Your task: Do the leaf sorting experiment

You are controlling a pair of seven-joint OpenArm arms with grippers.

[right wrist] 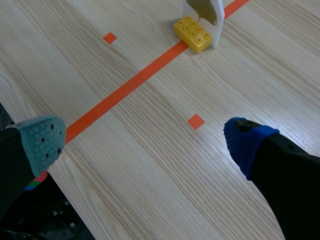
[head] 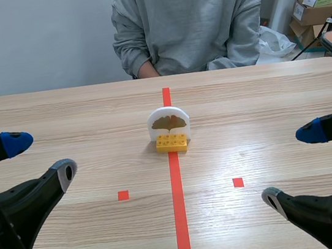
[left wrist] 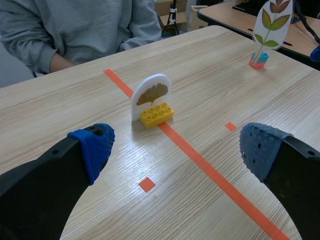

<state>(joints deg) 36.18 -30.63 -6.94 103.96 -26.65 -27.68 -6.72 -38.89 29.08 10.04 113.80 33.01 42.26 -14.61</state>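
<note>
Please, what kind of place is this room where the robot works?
Probably a robotics lab or test room: a wooden table marked with orange tape, a leaf card upright behind a yellow brick, and cardboard boxes at the back.

The wooden table (head: 58,108) bears a yellow brick (head: 172,143), a white leaf card (head: 168,121) upright against it.

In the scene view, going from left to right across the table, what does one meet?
Left claw → left orange square → leaf card on its yellow brick → right orange square → right claw.
</note>
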